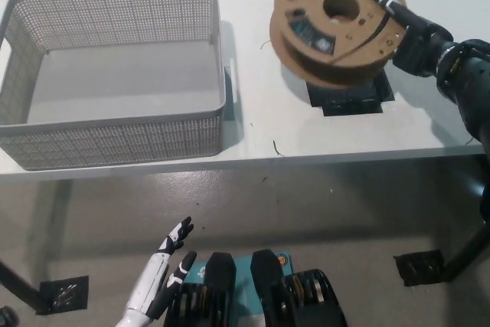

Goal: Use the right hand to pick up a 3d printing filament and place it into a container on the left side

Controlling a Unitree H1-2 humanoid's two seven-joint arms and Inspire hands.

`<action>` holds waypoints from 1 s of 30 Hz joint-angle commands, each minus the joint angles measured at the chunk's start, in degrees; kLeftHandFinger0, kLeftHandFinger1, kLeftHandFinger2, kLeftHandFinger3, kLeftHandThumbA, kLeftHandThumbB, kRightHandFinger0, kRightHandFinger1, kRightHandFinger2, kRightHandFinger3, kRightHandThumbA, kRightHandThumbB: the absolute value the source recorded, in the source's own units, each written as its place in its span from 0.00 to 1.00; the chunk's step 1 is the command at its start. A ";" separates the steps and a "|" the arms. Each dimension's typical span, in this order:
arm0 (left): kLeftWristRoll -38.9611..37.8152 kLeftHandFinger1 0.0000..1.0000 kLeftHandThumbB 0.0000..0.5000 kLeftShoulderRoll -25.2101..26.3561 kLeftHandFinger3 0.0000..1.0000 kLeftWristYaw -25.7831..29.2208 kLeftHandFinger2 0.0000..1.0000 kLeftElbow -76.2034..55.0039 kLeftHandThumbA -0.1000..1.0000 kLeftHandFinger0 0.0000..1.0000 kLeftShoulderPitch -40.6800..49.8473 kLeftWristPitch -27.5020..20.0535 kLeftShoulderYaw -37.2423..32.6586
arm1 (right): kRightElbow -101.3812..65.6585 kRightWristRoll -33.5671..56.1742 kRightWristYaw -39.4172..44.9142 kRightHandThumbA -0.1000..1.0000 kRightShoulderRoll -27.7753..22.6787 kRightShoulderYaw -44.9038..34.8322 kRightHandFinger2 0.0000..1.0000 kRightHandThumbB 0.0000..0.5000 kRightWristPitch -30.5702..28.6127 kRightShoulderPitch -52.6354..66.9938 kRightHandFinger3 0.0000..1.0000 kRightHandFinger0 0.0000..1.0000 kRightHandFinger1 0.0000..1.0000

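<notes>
A brown cardboard filament spool (337,24) hangs tilted above the white table (253,124) at the back right. My black right hand (413,36) is shut on the spool's right rim, with one finger lying across its top face. The grey mesh container (115,124) stands empty on the table's left half, about a hand's width left of the spool. My white left hand (164,273) rests low at the lower left, below the table edge, with its fingers apart and nothing in it.
A black square patch (348,99) lies on the table under the raised spool. Thin black filament scraps (276,148) lie near the table's front edge. Below the table is grey floor with a black foot plate (419,268).
</notes>
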 commanded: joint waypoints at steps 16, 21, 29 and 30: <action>0.37 1.00 0.28 0.10 1.00 -0.61 1.00 -0.96 1.00 1.00 -0.49 -2.34 -0.30 | -3.10 10.84 -0.78 0.00 5.42 -2.70 0.58 0.18 0.81 -18.01 0.94 0.00 0.05; 0.34 1.00 0.28 0.42 1.00 -0.78 1.00 -0.99 1.00 1.00 -0.76 -2.27 -0.24 | -2.86 11.42 -1.24 0.00 8.37 -0.96 0.64 0.16 1.88 -20.60 1.00 0.00 0.10; 0.41 1.00 0.28 0.52 1.00 -1.03 1.00 -1.42 1.00 1.00 -0.55 -2.31 -0.40 | -2.57 11.89 -2.04 0.00 12.69 0.90 0.65 0.24 0.06 -22.41 1.00 0.00 0.12; 0.51 1.00 0.26 0.49 1.00 -0.98 1.00 -1.55 1.00 1.00 -0.48 -2.28 -0.42 | -2.61 11.30 -2.58 0.00 13.36 1.67 0.67 0.20 -0.92 -22.44 1.00 0.00 0.14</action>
